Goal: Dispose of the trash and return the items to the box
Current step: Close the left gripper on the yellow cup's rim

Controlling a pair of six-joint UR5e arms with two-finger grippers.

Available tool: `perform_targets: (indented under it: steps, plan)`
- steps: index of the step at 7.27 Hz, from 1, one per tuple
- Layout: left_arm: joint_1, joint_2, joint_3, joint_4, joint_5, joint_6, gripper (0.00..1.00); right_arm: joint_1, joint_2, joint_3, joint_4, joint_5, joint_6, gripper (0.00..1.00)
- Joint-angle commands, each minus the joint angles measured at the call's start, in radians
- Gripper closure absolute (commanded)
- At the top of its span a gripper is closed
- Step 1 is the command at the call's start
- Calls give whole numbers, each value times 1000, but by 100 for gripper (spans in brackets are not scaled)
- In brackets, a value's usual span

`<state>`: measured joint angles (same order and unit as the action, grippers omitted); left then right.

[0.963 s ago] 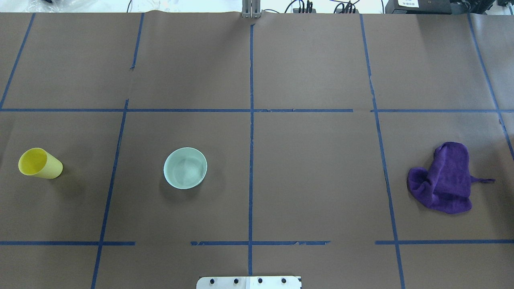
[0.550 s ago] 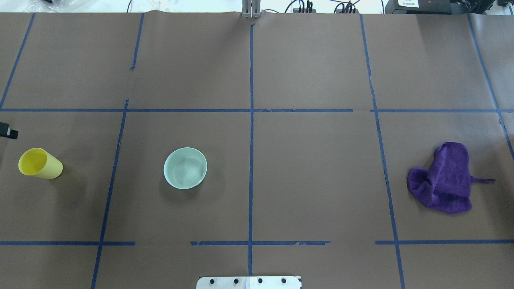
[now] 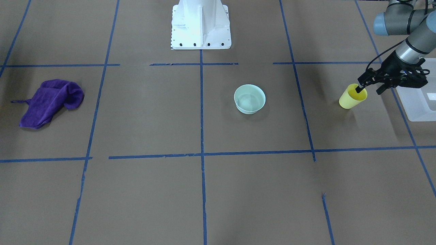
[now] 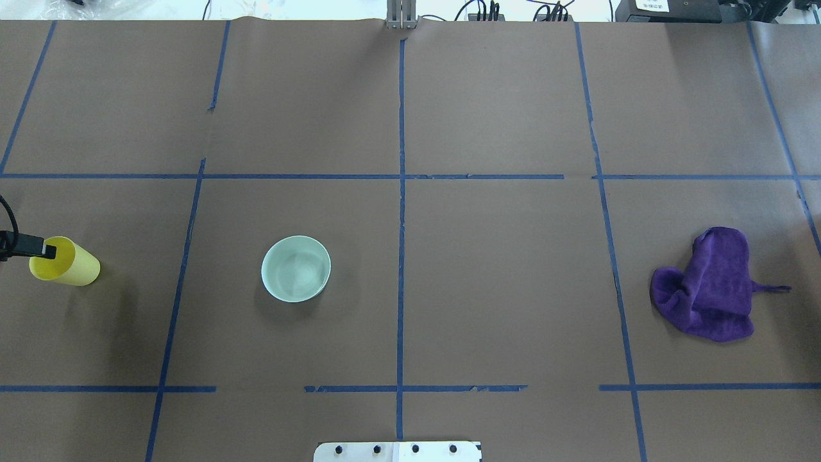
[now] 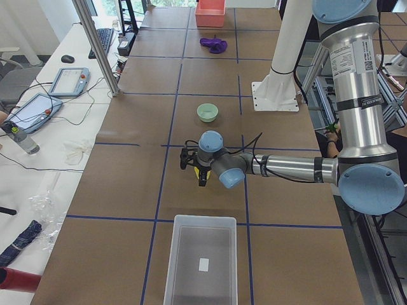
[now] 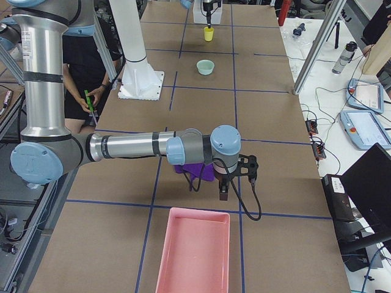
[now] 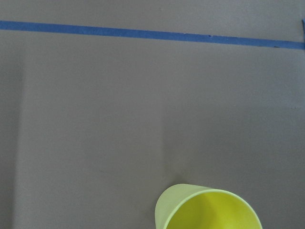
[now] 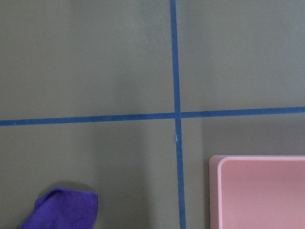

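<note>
The yellow cup (image 3: pixel 351 99) stands upright at the table's left end and shows in the overhead view (image 4: pixel 72 268) and in the left wrist view (image 7: pixel 209 212). My left gripper (image 3: pixel 369 91) is open over the cup's rim. One fingertip (image 4: pixel 38 246) is inside the cup's mouth and the other is outside on the box side. The frosted white box (image 3: pixel 420 103) stands just beyond the cup and looks empty in the left side view (image 5: pixel 200 260). My right gripper (image 6: pixel 235 183) hovers near the purple cloth (image 4: pixel 712 289); it is open.
A mint-green bowl (image 4: pixel 296 268) sits left of the table's middle. A pink tray (image 6: pixel 195 250) lies at the right end, next to the cloth (image 8: pixel 62 210). The white robot base (image 3: pixel 201 23) stands at the near edge.
My left gripper has come in from the left edge and moved onto the cup, with one finger now inside its mouth. The cup, bowl and cloth have not moved.
</note>
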<state>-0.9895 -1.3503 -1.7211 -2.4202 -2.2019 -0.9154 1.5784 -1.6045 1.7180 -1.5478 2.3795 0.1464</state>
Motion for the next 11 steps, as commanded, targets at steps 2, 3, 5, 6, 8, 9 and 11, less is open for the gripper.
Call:
perform_targets:
  steps: [2,3,5,6,8,9,11]
  plan:
    - [34,0,20,-2,51,-3,7,0,0,0,-2,0,-1,0]
    - [35,-1,20,-2,51,-3,20,0,0,0,-2,0,-1,0]
    - [35,-7,20,-2,51,-5,73,0,0,0,-2,0,-1,0]
    - [38,-10,20,0,53,-6,91,0,0,0,-2,0,-1,0]
    - [64,-15,18,0,54,-11,100,-1,0,0,-5,-2,-1,0]
    - [54,-10,-1,0,48,-4,100,-12,2,2,-3,4,-1,0]
    - [38,29,-86,22,-29,1,100,-23,49,5,-6,3,-1,0]
